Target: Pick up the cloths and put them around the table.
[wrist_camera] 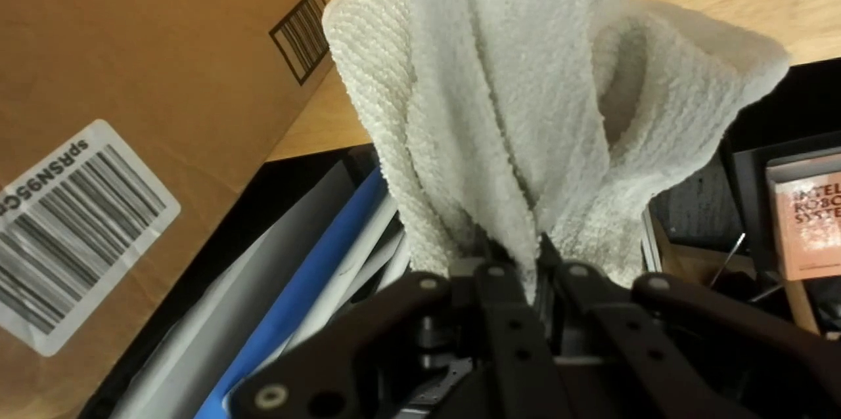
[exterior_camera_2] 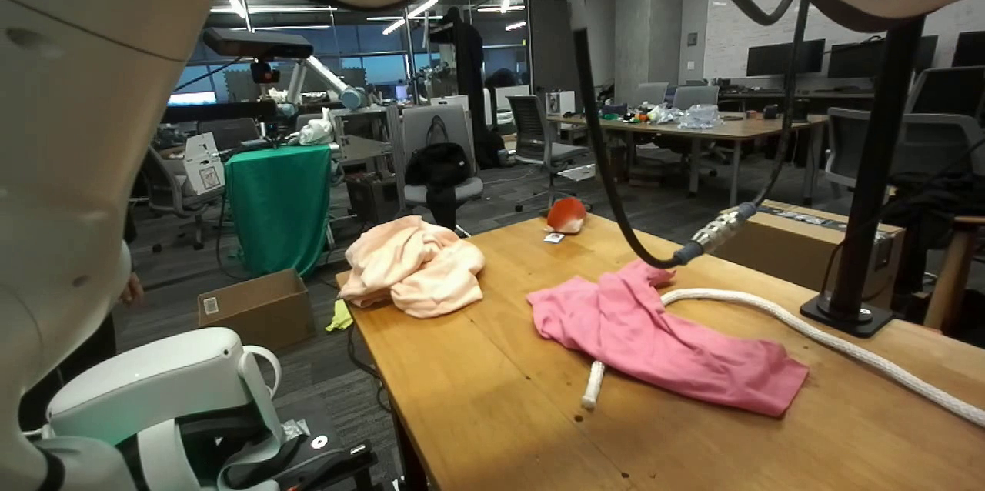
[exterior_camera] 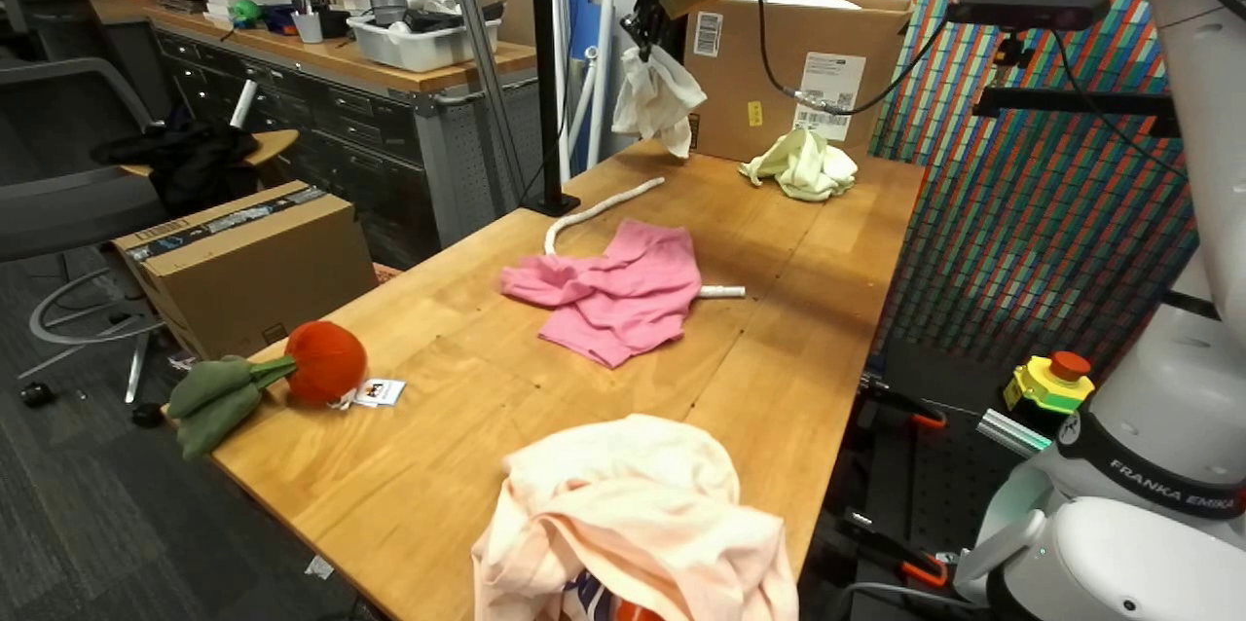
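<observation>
My gripper (exterior_camera: 641,45) is shut on a whitish cloth (exterior_camera: 657,100), which hangs from it over the far corner of the wooden table (exterior_camera: 438,465). In the wrist view, folds of that cloth (wrist_camera: 499,77) run down between the fingertips. Whether its lower end touches the tabletop, I cannot tell. A crumpled yellow-green cloth (exterior_camera: 803,168) lies close by, against a cardboard box. Mid-table is a magenta-pink cloth (exterior_camera: 623,290), spread loosely, visible in both exterior views. At the opposite end a pale peach cloth (exterior_camera_2: 415,268) sits in a heap. The gripper is outside the exterior view facing the room.
A cardboard box (exterior_camera: 779,86) stands on the far end beside the gripper. White rope (exterior_camera_2: 816,333) runs under the pink cloth. A black post (exterior_camera: 547,66) rises from the table's edge. A red round toy (exterior_camera: 326,363) with green leaves lies at the near-left edge.
</observation>
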`<state>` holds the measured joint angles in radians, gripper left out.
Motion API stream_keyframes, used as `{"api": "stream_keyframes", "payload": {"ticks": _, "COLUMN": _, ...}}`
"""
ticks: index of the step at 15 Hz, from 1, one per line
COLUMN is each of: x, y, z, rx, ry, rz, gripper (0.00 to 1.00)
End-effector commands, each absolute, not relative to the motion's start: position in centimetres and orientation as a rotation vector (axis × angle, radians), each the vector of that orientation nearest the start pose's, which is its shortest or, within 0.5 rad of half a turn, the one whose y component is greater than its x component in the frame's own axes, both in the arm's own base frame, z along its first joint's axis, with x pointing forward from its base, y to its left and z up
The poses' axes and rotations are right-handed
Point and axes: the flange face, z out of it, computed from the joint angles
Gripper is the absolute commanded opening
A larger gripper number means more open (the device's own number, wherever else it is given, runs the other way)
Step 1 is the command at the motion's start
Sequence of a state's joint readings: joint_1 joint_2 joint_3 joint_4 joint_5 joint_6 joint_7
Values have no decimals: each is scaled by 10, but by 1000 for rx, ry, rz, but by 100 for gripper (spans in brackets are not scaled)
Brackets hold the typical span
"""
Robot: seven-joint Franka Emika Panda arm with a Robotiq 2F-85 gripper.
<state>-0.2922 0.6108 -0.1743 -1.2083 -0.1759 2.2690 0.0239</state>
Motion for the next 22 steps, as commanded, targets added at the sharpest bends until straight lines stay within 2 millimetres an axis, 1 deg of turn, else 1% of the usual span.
{"api": "stream_keyframes", "payload": {"ticks": 1, "x": 704, "y": -318, "z": 488, "rx": -3335, "ry": 551, "rz": -615, "gripper": 6}}
{"api": "stream_keyframes", "payload": {"ticks": 3, "x": 702, "y": -314, "z": 489, "rx": -3326, "ry": 536, "rz": -553, "gripper": 6}}
{"api": "stream_keyframes", "payload": {"ticks": 4, "x": 701, "y": -311, "z": 491, "rx": -3326, "ry": 531, "rz": -524, "gripper": 8}}
{"api": "stream_keyframes", "payload": {"ticks": 5, "x": 699, "y": -309, "z": 492, "rx": -3331, "ry": 531, "rz": -490, "gripper": 35}}
{"api": "stream_keyframes", "payload": {"ticks": 6, "x": 696, "y": -306, "z": 492, "rx": -3340, "ry": 530, "rz": -464, "gripper": 36}}
{"api": "stream_keyframes", "payload": {"ticks": 9, "x": 691, "y": -301, "z": 495, "rx": -3343, "ry": 526, "rz": -406, "gripper": 56}}
{"api": "stream_keyframes", "payload": {"ticks": 10, "x": 690, "y": -300, "z": 496, "rx": -3347, "ry": 522, "rz": -394, "gripper": 66}}
{"api": "stream_keyframes", "payload": {"ticks": 12, "x": 688, "y": -297, "z": 496, "rx": -3346, "ry": 508, "rz": -363, "gripper": 79}}
{"api": "stream_keyframes", "payload": {"ticks": 13, "x": 687, "y": -294, "z": 495, "rx": -3346, "ry": 485, "rz": -334, "gripper": 87}}
{"api": "stream_keyframes", "payload": {"ticks": 15, "x": 684, "y": -285, "z": 493, "rx": -3346, "ry": 430, "rz": -278, "gripper": 99}}
{"api": "stream_keyframes", "payload": {"ticks": 17, "x": 682, "y": -271, "z": 490, "rx": -3333, "ry": 356, "rz": -219, "gripper": 100}}
{"api": "stream_keyframes", "payload": {"ticks": 22, "x": 676, "y": -221, "z": 472, "rx": -3294, "ry": 163, "rz": -72, "gripper": 100}}
